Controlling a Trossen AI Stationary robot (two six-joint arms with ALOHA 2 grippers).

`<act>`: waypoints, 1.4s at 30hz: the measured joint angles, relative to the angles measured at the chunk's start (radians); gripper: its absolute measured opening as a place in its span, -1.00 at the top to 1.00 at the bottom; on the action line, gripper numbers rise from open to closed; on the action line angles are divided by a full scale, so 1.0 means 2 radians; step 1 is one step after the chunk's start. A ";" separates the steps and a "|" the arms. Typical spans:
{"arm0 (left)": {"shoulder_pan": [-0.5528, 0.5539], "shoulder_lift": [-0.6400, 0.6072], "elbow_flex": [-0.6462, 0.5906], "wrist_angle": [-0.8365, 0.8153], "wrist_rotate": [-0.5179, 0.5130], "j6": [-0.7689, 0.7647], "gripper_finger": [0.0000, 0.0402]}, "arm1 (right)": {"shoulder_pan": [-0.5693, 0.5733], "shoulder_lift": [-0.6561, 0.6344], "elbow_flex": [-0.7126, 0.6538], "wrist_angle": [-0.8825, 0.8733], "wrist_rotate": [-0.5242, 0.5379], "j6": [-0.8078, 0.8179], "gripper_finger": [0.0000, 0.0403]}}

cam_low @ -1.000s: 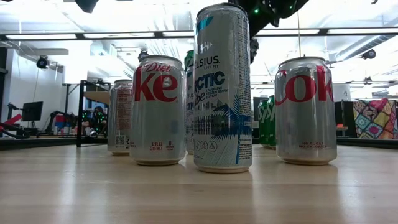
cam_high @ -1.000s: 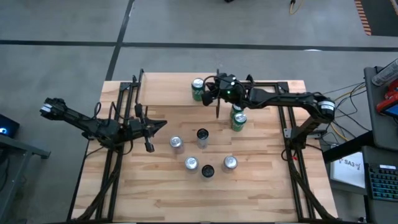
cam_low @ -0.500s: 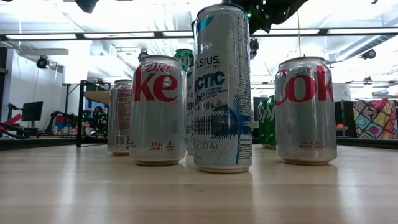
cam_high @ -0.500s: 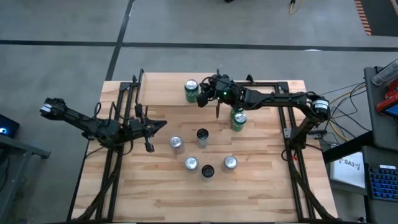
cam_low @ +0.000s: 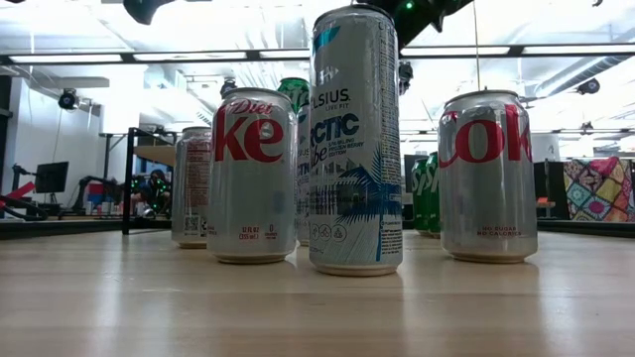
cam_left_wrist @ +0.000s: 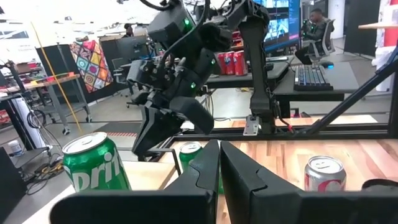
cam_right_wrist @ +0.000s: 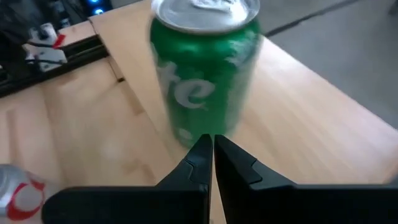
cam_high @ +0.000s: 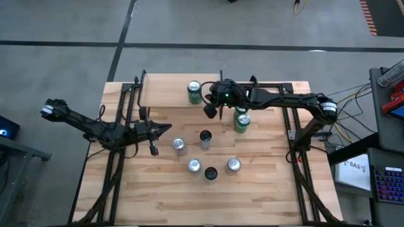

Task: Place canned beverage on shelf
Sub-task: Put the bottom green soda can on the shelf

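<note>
Now, right pincer (cam_high: 210,111): pressed together, empty, just beside the shelf's front edge
Sprite can (cam_high: 194,91): upright on the shelf (cam_high: 167,94), near its right end, apart from the right pincer
Left pincer (cam_high: 153,149): pressed together, empty, over the table (cam_high: 265,189) at left
Second green can (cam_high: 242,122): on the table, under the right arm
Other cans: five in a loose cluster mid-table, tall Celsius can (cam_low: 355,139) nearest the low camera

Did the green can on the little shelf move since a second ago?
Yes. The green can slid left along the shelf, away from the green can on the table, which stayed put.
</note>
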 joint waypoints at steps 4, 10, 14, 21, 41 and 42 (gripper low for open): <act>0.000 0.004 0.001 0.002 0.000 0.008 1.00 | -0.001 0.018 0.000 0.032 0.001 -0.022 0.96; 0.000 0.004 0.002 0.004 0.000 0.009 1.00 | -0.002 0.039 0.000 0.086 0.001 -0.036 0.96; 0.000 0.004 0.002 0.004 -0.001 0.011 1.00 | -0.002 0.046 0.002 0.088 0.007 -0.041 0.96; 0.000 0.004 0.002 0.001 -0.001 0.011 1.00 | -0.002 0.045 0.003 0.080 0.015 -0.031 0.96; 0.064 0.096 0.003 0.078 0.004 0.007 1.00 | 0.018 -0.041 0.003 -0.046 0.009 -0.063 0.96; 0.074 0.105 0.006 0.080 0.009 0.007 1.00 | 0.020 -0.045 0.003 -0.055 0.009 -0.067 0.96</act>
